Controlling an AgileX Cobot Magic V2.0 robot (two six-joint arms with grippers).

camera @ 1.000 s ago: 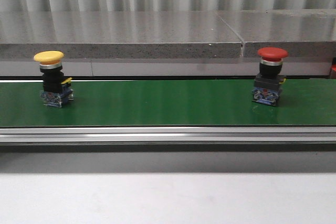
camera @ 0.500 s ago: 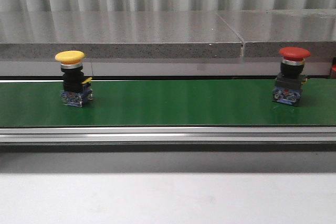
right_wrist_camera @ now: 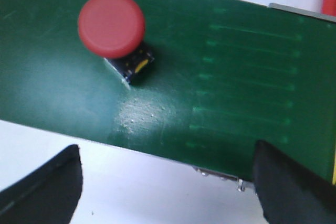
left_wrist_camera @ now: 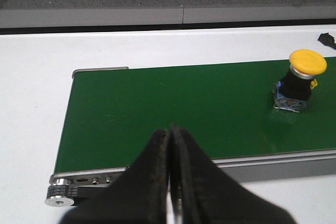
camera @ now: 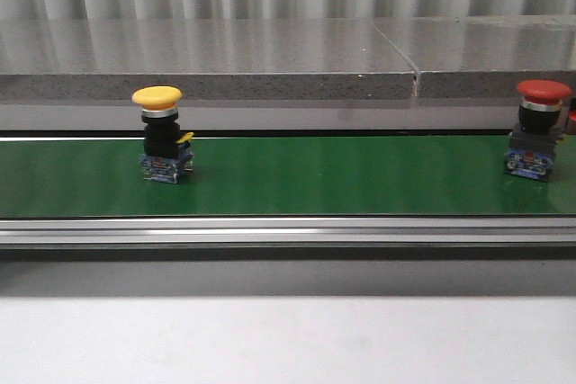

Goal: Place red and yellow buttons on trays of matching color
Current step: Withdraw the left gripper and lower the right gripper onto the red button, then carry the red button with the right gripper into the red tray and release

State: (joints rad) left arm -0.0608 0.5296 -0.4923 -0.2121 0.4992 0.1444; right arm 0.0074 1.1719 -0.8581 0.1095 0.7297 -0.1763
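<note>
left tool closed over green belt, right tool spread above red button

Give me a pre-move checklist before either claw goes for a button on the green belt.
1. Right claw open: ok, fingers spread wide.
2. Red button between its fingers: not ok, it stands ahead of them on the belt.
3. Left claw open: not ok, fingers pressed together.
4. Yellow button upright: ok.
5. Red button clear of the belt's end: not ok, near the front view's right edge.
6. Matching trays located: ok, their edges show at the right wrist view's right side.
</note>
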